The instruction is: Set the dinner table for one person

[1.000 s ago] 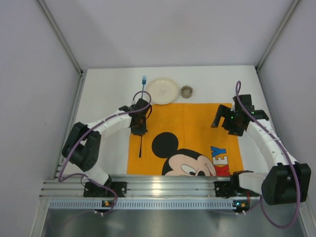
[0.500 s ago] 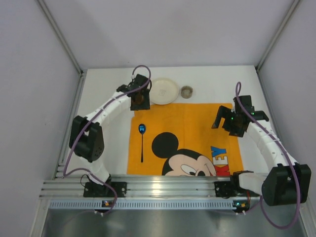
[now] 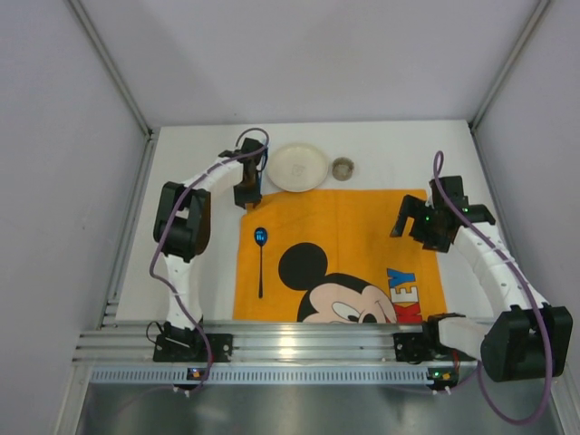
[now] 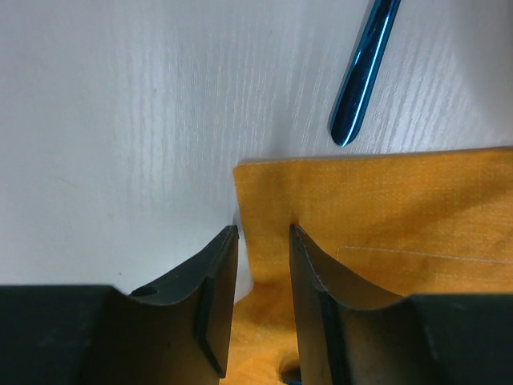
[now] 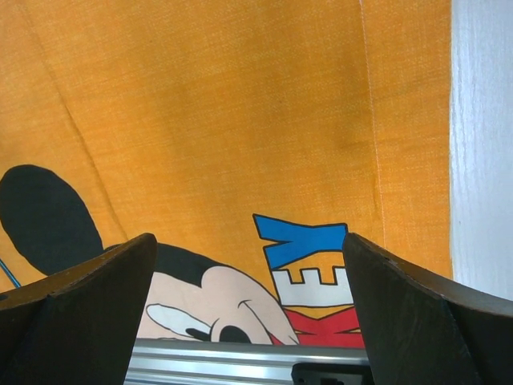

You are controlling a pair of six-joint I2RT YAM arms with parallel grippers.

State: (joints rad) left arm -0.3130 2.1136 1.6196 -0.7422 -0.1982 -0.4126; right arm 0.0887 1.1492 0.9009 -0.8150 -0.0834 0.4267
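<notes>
The white dinner table [image 3: 390, 145] carries an orange Mickey Mouse mat [image 3: 362, 227]. A blue spoon [image 3: 261, 261] lies on the mat's left side. A cream plate [image 3: 299, 167] and a small cup [image 3: 343, 168] stand just beyond the mat's far edge. My left gripper [image 3: 246, 192] is at the mat's far left corner. In the left wrist view its jaws [image 4: 263, 233] stand narrow, with the orange cloth [image 4: 385, 208] bunched between them. A second blue utensil handle [image 4: 365, 72] lies on the table [image 4: 120, 120] just past that corner. My right gripper [image 3: 412, 227] is open and empty above the mat's right side [image 5: 240, 120].
Grey walls close in the table on the left, right and far sides. The metal rail [image 3: 308, 344] with both arm bases runs along the near edge and shows in the right wrist view [image 5: 208, 361]. A strip of bare table [image 5: 481, 160] lies right of the mat.
My left gripper left the blue spoon on the mat, swung to the far side, then came down at the mat's far left corner. The right arm has barely moved.
</notes>
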